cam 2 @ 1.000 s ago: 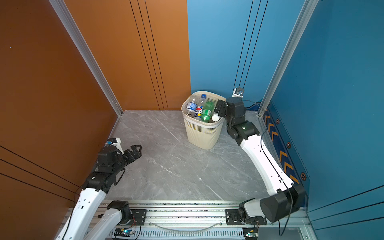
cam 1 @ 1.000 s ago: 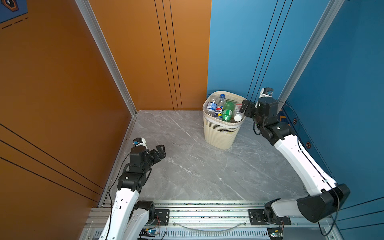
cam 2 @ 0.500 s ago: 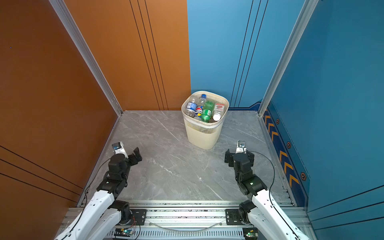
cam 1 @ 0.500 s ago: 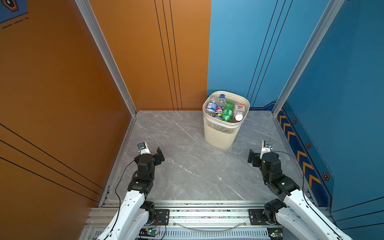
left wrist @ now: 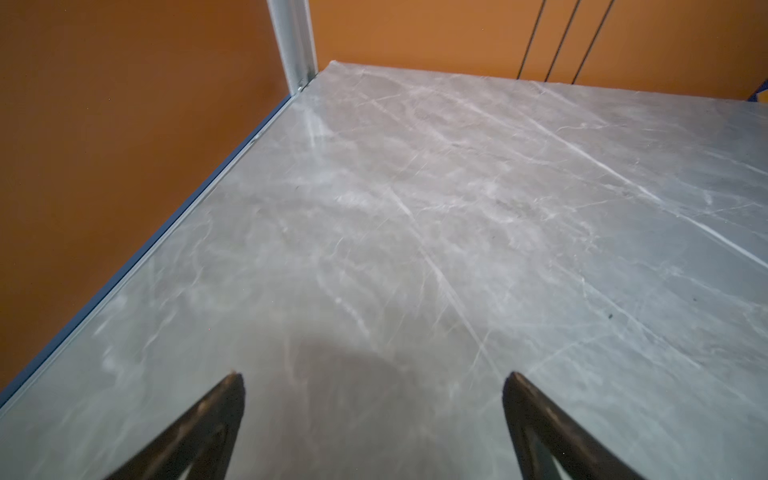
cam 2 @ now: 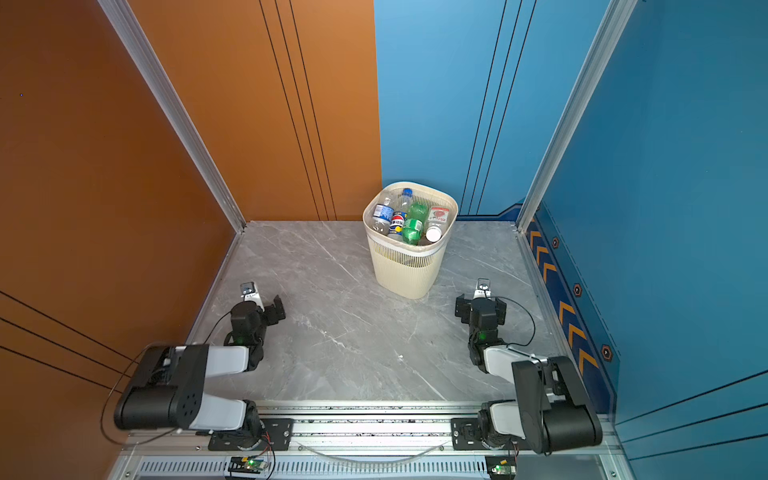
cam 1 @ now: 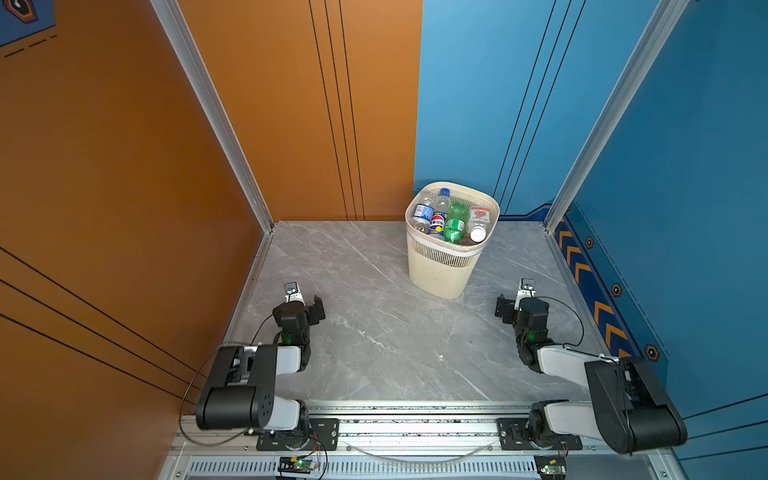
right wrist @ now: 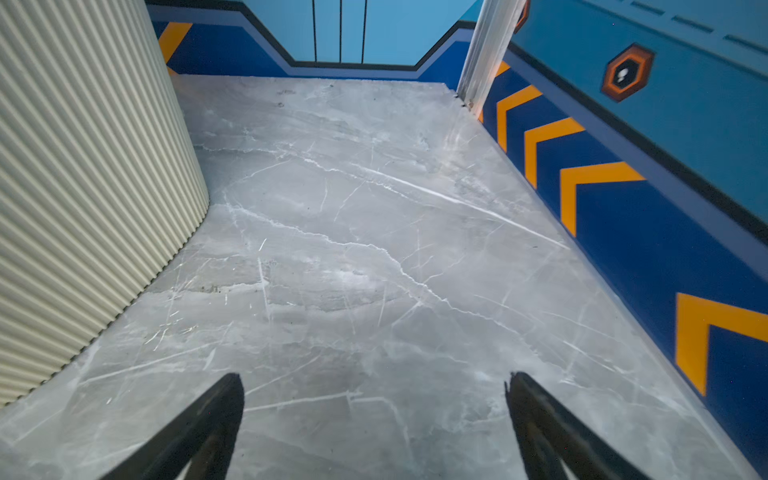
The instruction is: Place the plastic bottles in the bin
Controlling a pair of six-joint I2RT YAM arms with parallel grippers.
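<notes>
The right hand has drawn back toward the near rail (cam 1: 415, 417) over the last second. Left hand (left wrist: 374, 380) and right hand (right wrist: 376, 380) hang low over the grey bench (cam 1: 395, 332), jaws spread wide, gripping nothing. The right hand, earlier up at the rim of the bin (cam 1: 440, 270), now sits short of its ribbed wall, apart from it. Farther back, the bottles (cam 1: 453, 226) lie heaped inside the bin, unchanged.
</notes>
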